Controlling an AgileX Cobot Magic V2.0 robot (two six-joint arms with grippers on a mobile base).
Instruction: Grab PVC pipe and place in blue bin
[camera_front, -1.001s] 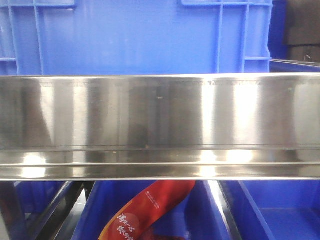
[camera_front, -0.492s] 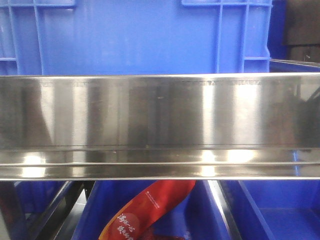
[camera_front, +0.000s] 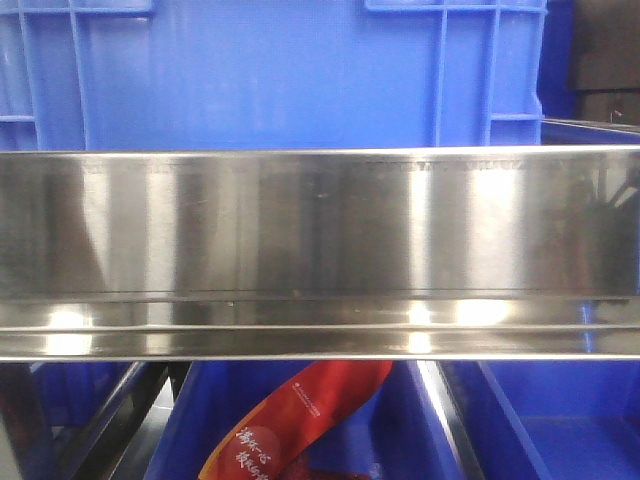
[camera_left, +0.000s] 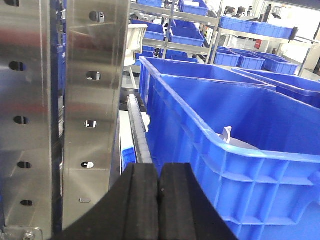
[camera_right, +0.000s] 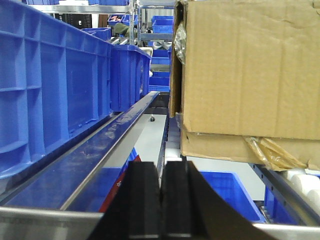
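While both hands press their fingers together on nothing, the left hand (camera_left: 159, 192) sits beside one blue bin (camera_left: 240, 150). The right hand (camera_right: 161, 200) faces one cardboard box (camera_right: 245, 70).

White Chinese characters on red packet (camera_front: 300, 420), illegible

An open aisle runs between blue bin (camera_right: 55, 90) and cardboard box (camera_right: 250, 70).

Front close; wrists perhaps forward-facing.
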